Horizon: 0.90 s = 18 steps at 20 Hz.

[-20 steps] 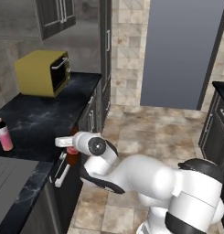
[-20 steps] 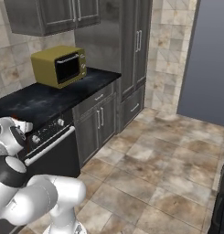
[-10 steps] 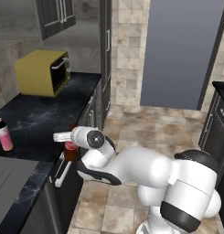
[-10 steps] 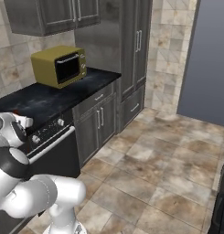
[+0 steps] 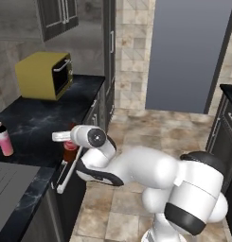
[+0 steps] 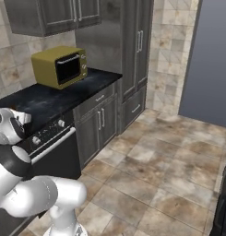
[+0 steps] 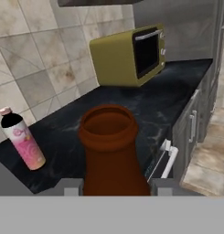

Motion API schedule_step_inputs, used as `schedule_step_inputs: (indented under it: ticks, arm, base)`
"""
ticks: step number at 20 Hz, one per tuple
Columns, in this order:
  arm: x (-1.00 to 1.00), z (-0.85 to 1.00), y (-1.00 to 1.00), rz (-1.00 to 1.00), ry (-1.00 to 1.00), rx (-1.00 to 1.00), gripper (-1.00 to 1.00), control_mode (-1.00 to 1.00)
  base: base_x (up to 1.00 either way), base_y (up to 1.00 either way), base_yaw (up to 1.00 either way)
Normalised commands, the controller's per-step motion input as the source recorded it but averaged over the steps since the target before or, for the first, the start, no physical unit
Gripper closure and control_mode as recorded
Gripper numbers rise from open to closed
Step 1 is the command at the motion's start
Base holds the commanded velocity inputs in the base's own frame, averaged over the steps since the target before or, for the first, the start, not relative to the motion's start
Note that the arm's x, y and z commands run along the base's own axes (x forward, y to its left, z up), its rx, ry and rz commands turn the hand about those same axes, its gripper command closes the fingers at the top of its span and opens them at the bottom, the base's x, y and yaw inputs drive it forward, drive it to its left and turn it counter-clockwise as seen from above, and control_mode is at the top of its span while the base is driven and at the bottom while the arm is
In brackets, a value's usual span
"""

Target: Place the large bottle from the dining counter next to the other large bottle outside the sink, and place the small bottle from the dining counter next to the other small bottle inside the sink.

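Change since earlier frames: the arm's white forearm is sitting further toward 9 o'clock over the counter edge than a second ago; the base cameras are holding the same scene, and the pink bottle and microwave are unmoved.

Left base view, arm: the white arm is reaching from 4 o'clock toward 9 o'clock, its wrist lying over the edge of the black counter.
Left base view, held item: a patch of red label of the large bottle is showing just under the wrist, at the counter's edge; the gripper itself is visible, sticking out leftward from the wrist.
Left base view, other large bottle: the pink bottle is standing upright on the counter at 9 o'clock, well apart from the wrist.
Left base view, microwave: the yellow microwave is sitting at 11 o'clock, at the back of the same counter.

Right base view, arm: the arm is occupying 8 o'clock, its wrist over the counter beside the oven knobs.

Hand view, gripper: the gripper is closing on the large bottle's brown neck, one grey finger pressing each side, jaws part-way apart.
Hand view, bottle mouth: the open mouth is facing the camera at centre.
Hand view, pink bottle: standing at 9 o'clock, upright, pale-capped, apart from the held bottle.
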Motion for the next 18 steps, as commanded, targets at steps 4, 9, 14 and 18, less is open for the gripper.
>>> schedule_step_inputs:
  ticks: [4, 9, 14, 18]
  arm:
    - [0.30, 0.00, 0.16, 0.04, 0.00, 0.00, 1.00, -1.00]
    - [0.34, 0.00, 0.23, 0.05, 0.00, 0.00, 1.00, -1.00]
    - [0.15, -0.01, 0.39, 0.05, 0.00, 0.00, 1.00, -1.00]
    - [0.00, -0.03, 0.48, 0.04, 0.00, -0.01, 1.00, -1.00]
  base:
    - [0.00, 0.00, 0.00]
    - [0.00, 0.00, 0.00]
    - [0.00, 0.00, 0.00]
    - [0.00, 0.00, 0.00]
